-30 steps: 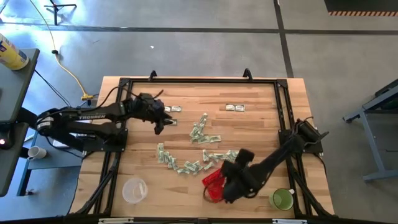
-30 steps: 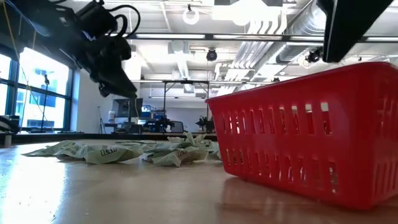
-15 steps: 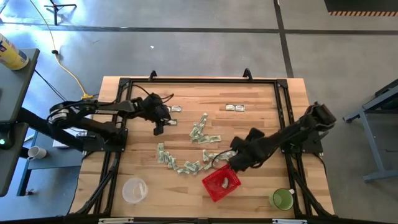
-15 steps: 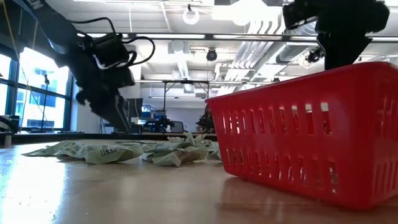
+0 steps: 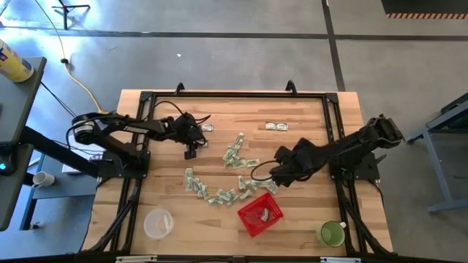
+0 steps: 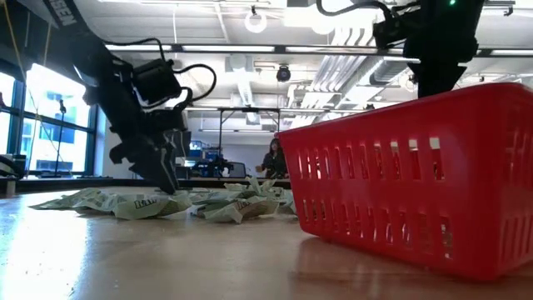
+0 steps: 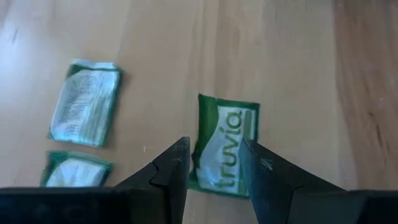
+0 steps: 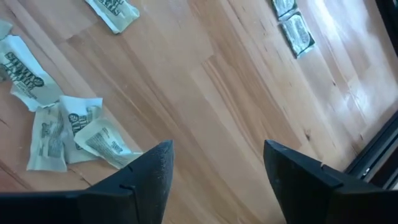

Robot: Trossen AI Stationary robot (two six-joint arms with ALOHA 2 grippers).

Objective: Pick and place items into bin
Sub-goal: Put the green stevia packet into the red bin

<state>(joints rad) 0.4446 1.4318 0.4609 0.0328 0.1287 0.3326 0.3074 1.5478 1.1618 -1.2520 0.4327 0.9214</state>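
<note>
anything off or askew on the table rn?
Red basket sits rotated, not square to the table edges, with one or two packets in it. Some of the other packets are strewn in a loose arc, many crumpled. No visible spill or damage.

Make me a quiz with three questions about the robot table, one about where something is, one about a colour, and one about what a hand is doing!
1. Where is the green cup?
A. right of the basket, near the table's front edge
B. inside the basket
C. under the left arm

2. What colour is the basket?
A. blue
B. red
C. yellow

3. What is the left hand doing?
A. squeezing the cup
B. resting in the basket
C. open, one finger on each side of a green packet

Answers:
1 A, the high view shows the cup on the wood right of the basket.
2 B, its mesh walls are red.
3 C, the left wrist view shows the packet lying flat between the spread fingers.
</note>
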